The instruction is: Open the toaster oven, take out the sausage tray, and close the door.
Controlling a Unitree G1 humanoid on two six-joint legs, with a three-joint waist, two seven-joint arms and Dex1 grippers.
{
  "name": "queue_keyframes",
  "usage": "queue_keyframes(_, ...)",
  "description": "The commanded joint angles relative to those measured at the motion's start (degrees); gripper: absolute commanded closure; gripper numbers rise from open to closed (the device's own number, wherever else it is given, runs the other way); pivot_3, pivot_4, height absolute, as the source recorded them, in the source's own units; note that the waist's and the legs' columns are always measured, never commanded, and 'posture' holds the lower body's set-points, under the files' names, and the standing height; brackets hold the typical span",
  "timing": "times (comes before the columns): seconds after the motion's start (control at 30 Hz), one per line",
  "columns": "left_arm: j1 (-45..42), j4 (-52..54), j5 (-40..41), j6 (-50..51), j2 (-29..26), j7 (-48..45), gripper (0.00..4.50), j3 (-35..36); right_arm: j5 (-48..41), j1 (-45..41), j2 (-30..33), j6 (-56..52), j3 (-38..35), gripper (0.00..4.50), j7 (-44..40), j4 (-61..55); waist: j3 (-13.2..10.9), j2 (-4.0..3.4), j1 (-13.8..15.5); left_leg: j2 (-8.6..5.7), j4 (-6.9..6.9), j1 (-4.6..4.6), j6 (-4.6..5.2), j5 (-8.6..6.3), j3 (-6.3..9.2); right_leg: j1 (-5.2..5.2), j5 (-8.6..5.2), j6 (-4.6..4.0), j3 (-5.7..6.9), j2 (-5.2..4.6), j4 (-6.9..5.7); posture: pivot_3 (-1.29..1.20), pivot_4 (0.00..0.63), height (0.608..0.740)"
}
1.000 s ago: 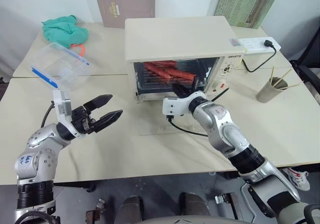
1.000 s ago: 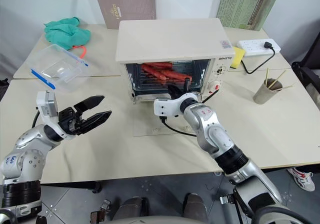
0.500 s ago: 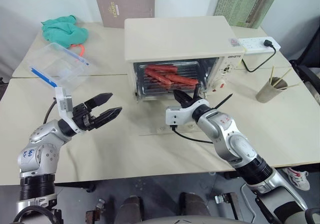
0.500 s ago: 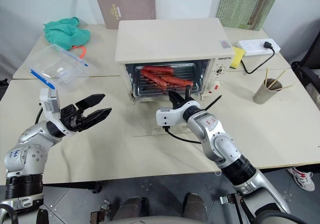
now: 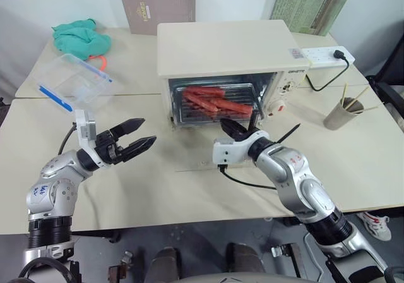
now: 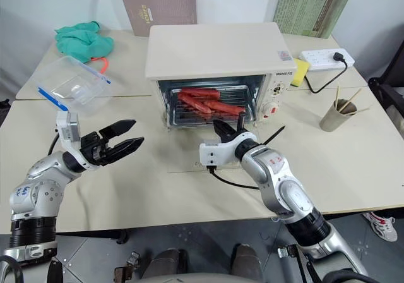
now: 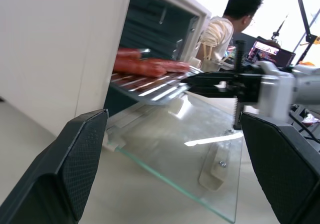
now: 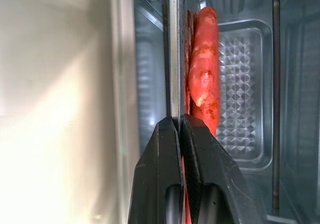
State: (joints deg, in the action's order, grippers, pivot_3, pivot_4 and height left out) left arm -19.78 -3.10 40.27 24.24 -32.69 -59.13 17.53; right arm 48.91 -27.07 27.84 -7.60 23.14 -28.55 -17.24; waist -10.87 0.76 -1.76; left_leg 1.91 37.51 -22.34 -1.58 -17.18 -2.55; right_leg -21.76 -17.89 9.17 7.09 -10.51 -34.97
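Sausage tray [image 5: 213, 103]: loaded with red sausages and drawn partway out of the oven mouth, its front edge clamped between the closed fingers of the right gripper [image 5: 238, 129].
Toaster oven [image 6: 218, 49]: set on the cream table [image 6: 158, 188], near its middle toward the back.
Door [image 7: 187, 149]: folded down flat on the table in front of the oven, the glass lying under the tray.
Left gripper [image 5: 137, 139]: held in the air above the table left of the oven, fingers spread wide, nothing between them.
Table surroundings: a clear plastic box [image 5: 74, 83] and a green cloth [image 5: 79, 36] at the left; a power strip [image 5: 325, 55] and a paper cup [image 5: 343, 114] with sticks at the right; two books [image 5: 156, 5] leaned against the white wall.
Left wrist view: a seated person [image 7: 227, 26] is seen beyond the oven.
Right wrist view: a sausage [image 8: 204, 71] is seen lying just beyond the closed fingertips, with the embossed oven floor behind.
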Motion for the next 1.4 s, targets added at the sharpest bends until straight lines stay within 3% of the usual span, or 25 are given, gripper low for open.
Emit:
queue_keyframes(0.03,-0.79,0.43,0.33,-0.99,-0.8,-0.97,0.05,0.57,-0.86,0.99,0.61,2.67,-2.46,4.5,0.07,-7.63,0.0,0.0,0.05,0.0,0.0,0.0,0.0,0.0,0.0,0.0,0.0,0.0,0.0,0.0,-0.01,0.0,0.15,0.74)
queue_keyframes(1.17,-1.16,-0.97,0.52,0.36,-0.31,-2.21,0.05,-0.59,0.11,13.09,4.9,18.93,-10.59,4.5,8.98,-11.6,0.02,0.04,0.28,0.0,0.08,0.02,0.0,0.0,-0.01,0.04,0.0,0.0,-0.03,-0.01,-0.02,0.0,0.15,0.74)
queue_keyframes(1.4,-0.89,-0.97,0.81,1.42,-0.44,-2.74,0.05,-0.83,-3.77,15.06,5.37,20.34,-10.86,4.5,5.63,-13.51,0.02,0.04,0.3,0.0,0.12,0.02,0.0,0.0,-0.01,0.06,0.0,0.0,-0.03,-0.01,-0.03,0.0,0.15,0.74)
